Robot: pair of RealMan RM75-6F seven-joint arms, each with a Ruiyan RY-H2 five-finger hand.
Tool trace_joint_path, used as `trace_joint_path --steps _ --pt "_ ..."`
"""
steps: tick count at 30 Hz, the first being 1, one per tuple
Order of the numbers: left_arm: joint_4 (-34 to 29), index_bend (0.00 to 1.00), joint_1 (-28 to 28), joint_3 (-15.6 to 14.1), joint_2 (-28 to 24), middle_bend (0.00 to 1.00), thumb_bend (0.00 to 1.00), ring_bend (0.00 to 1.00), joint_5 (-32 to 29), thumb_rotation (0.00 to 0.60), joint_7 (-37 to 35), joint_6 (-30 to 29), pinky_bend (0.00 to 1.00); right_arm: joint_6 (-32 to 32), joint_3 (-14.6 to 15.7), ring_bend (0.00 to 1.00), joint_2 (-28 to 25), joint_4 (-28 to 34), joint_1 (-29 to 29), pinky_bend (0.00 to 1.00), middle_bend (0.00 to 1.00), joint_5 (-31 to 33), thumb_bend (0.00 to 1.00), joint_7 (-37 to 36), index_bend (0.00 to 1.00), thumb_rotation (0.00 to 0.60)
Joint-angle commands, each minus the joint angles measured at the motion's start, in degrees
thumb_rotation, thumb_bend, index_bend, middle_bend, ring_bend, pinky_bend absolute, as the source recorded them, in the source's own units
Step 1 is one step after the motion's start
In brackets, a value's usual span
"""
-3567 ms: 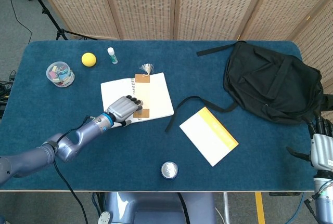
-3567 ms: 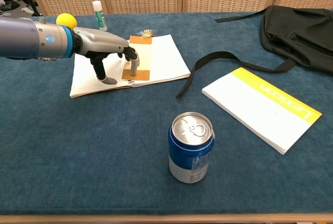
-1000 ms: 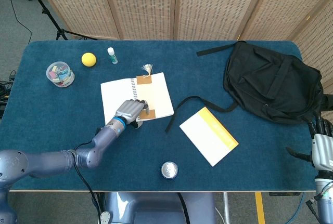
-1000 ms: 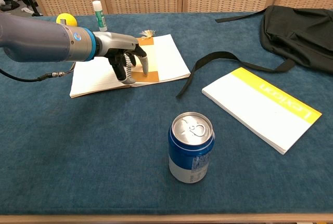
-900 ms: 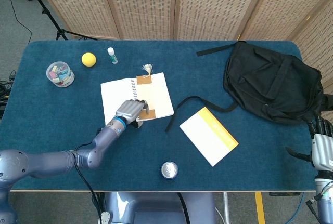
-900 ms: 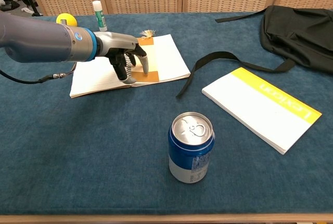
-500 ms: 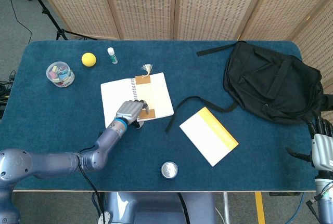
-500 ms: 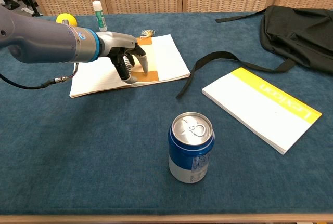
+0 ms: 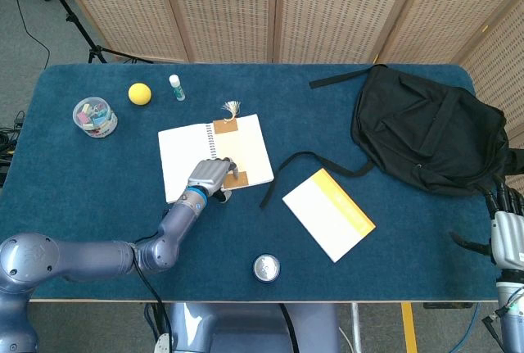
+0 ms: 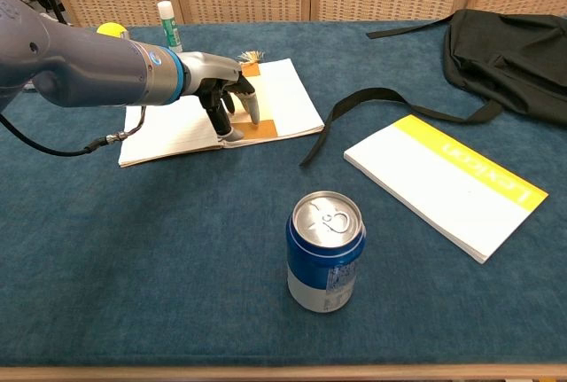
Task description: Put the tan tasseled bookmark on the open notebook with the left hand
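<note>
The open notebook (image 9: 184,152) (image 10: 164,125) lies left of the table's middle. On its right page, near the spiral, the tan bookmark (image 9: 232,150) (image 10: 261,128) lies flat, brown at both ends. Its tassel (image 9: 231,108) (image 10: 251,57) hangs over the far edge. My left hand (image 9: 211,177) (image 10: 226,103) is at the notebook's near edge with its fingers pointing down. The fingertips touch the bookmark's near brown end and do not hold it. My right hand (image 9: 508,230) shows only in the head view, at the table's right edge, fingers spread, holding nothing.
A blue soda can (image 9: 266,268) (image 10: 325,249) stands near the front edge. A yellow-and-white book (image 9: 328,214) lies at centre right. The strap (image 9: 286,169) of a black backpack (image 9: 430,128) trails toward the notebook. At the far left are a yellow ball (image 9: 140,93), a glue stick (image 9: 176,87) and a clip tub (image 9: 95,116).
My left hand has shifted slightly right and toward the notebook's near edge, and the bookmark has slid a little to the right under its fingers. The right hand has not moved.
</note>
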State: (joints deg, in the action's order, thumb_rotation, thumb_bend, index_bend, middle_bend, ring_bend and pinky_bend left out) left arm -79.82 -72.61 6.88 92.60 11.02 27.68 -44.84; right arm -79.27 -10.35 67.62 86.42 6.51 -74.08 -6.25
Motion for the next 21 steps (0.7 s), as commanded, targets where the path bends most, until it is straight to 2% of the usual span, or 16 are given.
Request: trace_joint_path --steps 1,7,21 --pt "-0.4 0.36 -0.2 0.8 0.4 0.22 0.39 0.19 -1.6 0.600 0.5 -0.8 0.22 -0.1 0.0 0.00 -0.1 0.0 0.0 0.03 0.00 0.0 0.02 -0.1 0.15 0.600" --pt "-2.3 0.36 0.0 1.4 -0.1 0.22 0.39 0.19 -3.4 0.600 2.0 -2.3 0.22 -0.1 0.0 0.00 -0.1 0.1 0.0 0.03 0.00 -0.1 0.02 -0.2 0.15 0.600" --pt "-4.7 0.36 1.6 2.3 -1.2 0.20 0.38 0.19 -0.8 0.600 2.9 -4.0 0.22 -0.2 0.1 0.00 -0.2 0.3 -0.1 0.03 0.00 -0.2 0.02 -0.2 0.15 0.600"
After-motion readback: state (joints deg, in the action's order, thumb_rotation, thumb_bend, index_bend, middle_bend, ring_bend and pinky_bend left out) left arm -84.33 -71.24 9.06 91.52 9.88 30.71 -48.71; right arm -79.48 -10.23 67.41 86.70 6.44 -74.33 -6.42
